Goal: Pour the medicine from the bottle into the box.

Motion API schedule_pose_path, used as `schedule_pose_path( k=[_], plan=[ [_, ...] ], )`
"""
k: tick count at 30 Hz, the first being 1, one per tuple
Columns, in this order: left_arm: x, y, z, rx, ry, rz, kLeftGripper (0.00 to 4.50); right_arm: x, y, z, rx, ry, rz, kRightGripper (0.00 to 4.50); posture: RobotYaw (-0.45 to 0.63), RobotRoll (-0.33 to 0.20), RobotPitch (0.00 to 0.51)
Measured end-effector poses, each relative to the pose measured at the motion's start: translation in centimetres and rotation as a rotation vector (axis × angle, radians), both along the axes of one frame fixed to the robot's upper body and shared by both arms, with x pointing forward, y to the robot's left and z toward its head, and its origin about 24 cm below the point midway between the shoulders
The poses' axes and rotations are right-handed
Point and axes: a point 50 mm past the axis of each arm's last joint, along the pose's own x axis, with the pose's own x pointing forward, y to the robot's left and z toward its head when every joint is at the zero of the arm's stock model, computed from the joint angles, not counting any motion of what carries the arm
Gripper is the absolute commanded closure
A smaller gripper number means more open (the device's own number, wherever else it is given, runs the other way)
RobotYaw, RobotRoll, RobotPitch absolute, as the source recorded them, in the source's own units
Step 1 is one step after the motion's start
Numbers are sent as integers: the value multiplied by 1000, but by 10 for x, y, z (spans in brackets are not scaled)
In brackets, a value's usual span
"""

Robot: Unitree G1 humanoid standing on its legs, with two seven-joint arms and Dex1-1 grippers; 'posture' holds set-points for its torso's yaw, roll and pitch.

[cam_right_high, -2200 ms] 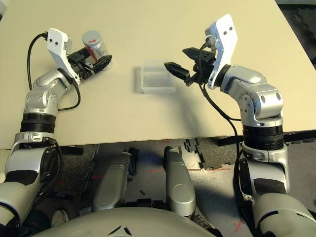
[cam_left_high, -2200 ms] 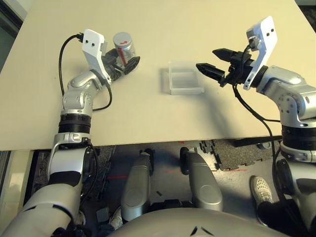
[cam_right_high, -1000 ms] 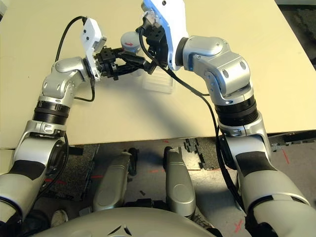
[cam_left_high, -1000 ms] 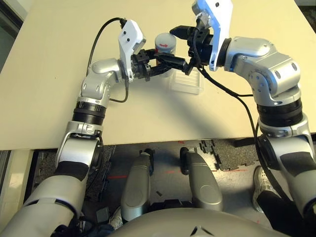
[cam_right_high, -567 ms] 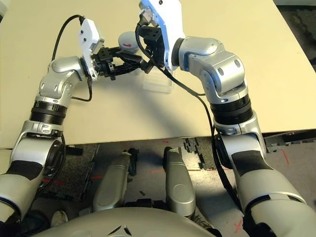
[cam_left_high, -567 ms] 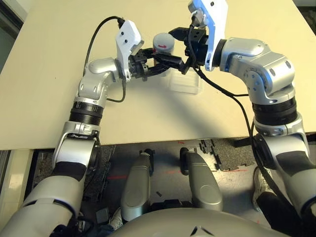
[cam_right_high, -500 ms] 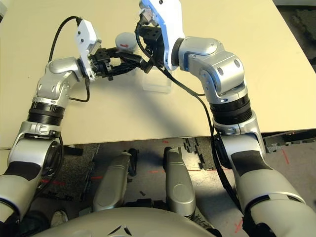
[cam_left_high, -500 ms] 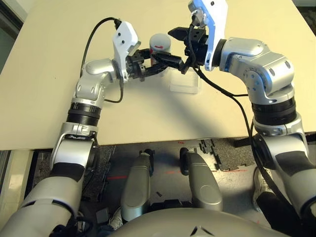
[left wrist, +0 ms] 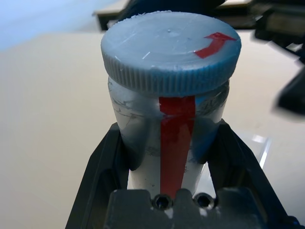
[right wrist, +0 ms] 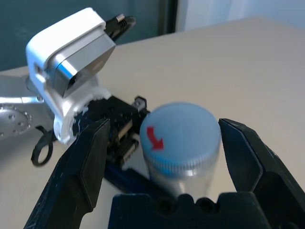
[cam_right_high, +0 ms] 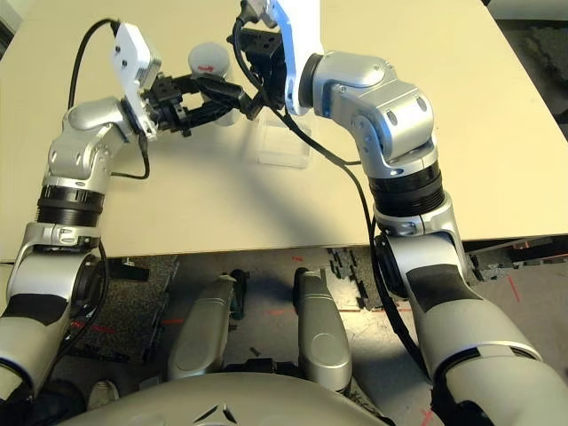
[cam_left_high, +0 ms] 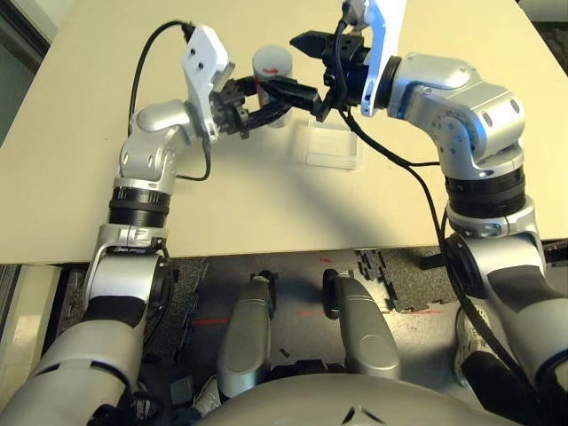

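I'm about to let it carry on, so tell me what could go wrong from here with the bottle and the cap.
The left hand grips the small silver-grey bottle low on its body, so twisting could turn or tip it.
The right hand is open around the round grey cap; closing off-centre may slip.
The clear plastic box sits close beneath and could get knocked.

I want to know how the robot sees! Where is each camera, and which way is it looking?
Left and right eye views: on the head, looking down over both silver arms at the table, the bottle and the box.
Left wrist view: on the left arm, looking along the left gripper, whose fingers clamp the capped bottle.
Right wrist view: on the right arm, looking along the right gripper, whose open fingers flank the cap.
Both wrist views share the cap.
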Motion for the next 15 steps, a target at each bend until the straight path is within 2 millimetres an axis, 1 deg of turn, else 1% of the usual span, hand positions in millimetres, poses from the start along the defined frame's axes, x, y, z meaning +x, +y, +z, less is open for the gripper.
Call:
schedule_pose_path(
  k=[5,11,15],
  plan=[
    [1,-14,-11,-6,35,-44,2041,6,-4,-4,-4,20,-37,0,-2,0,187],
    [2,-14,-15,-6,49,-42,2041,7,-9,-2,-16,0,-66,0,1,0,192],
    [1,-12,-19,-5,60,-36,2041,8,-13,-5,-25,0,-80,0,10,0,195]
  ],
)
